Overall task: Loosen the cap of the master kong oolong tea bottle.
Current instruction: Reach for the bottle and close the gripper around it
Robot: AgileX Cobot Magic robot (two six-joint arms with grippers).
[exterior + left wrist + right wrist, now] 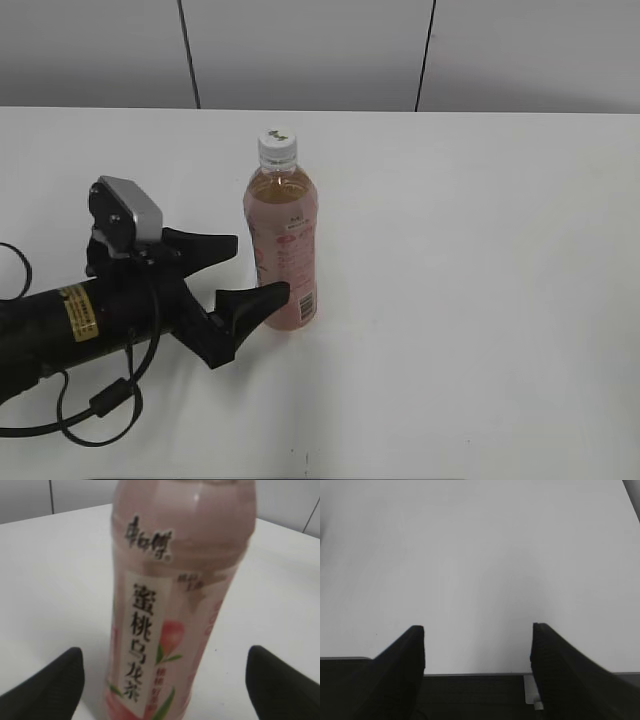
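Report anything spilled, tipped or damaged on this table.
Nothing stands out. The tall clear plastic tea bottle with pink label stands upright, its small white screw cap on, no liquid around it. The left end effector is open beside it.

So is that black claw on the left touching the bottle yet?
Apart. In the left wrist view the left gripper is open, with white table visible between each finger and the bottle standing between them.

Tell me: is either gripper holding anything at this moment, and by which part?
Nothing is held. The left gripper is open beside the bottle's lower body, not closed on it; the right gripper is open over bare table.
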